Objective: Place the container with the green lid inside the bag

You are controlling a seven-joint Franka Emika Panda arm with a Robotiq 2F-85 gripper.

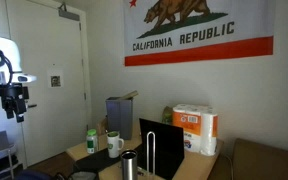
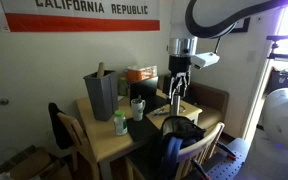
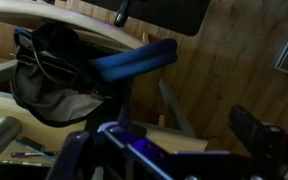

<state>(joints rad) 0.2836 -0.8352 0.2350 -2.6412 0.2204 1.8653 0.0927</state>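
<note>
jaws hang open and empty, well apart from the container with the green lid (image 1: pixel 91 139) on the bench (image 2: pixel 104 145); reaching in, they might knock the nearby mug (image 1: pixel 114 145) over.

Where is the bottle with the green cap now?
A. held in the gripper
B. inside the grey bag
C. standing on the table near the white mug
C: in an exterior view the bottle with the green cap stands on the table near the white mug, apart from the gripper.
</note>
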